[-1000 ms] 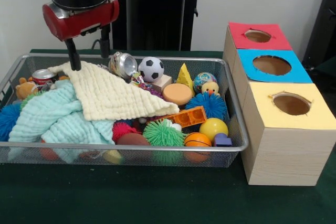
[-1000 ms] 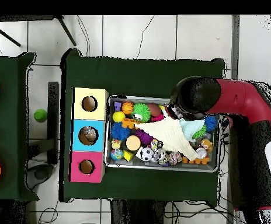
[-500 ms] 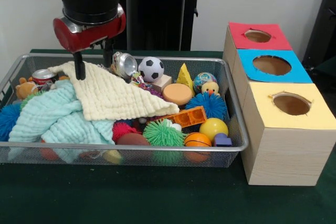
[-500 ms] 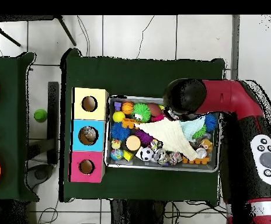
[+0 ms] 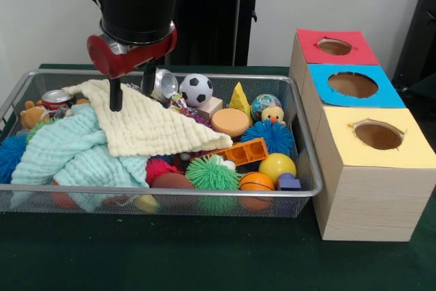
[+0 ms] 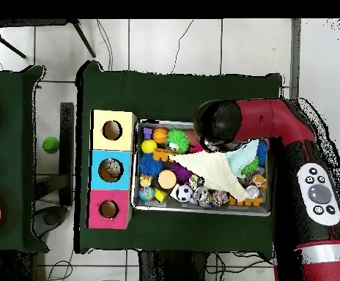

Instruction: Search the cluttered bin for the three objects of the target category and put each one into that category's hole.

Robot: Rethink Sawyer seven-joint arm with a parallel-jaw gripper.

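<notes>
The bin (image 5: 204,204) is a silver wire-mesh basket full of toys; it also shows in the overhead view (image 6: 202,211). My gripper (image 5: 132,92) is open and empty. It hangs well above the near edge of a cream cloth (image 5: 150,126). The hole (image 5: 353,84) is the large round cutout in the blue-topped box, to the bin's right; it shows in the overhead view too (image 6: 110,170). In the overhead view the arm's wrist (image 6: 217,121) covers the gripper.
A mint cloth (image 5: 61,151) lies under the cream one at the left. A soccer ball (image 5: 196,89), yellow ball (image 5: 276,166), orange ball (image 5: 257,182), green spiky ball (image 5: 212,173) and blue spiky ball (image 5: 276,135) lie uncovered. Red-topped (image 5: 334,47) and yellow-topped (image 5: 378,135) boxes flank the blue one.
In the front view my gripper has moved right and slightly lower above the cream cloth's near edge, staying open. Cloths and toys have not moved.
</notes>
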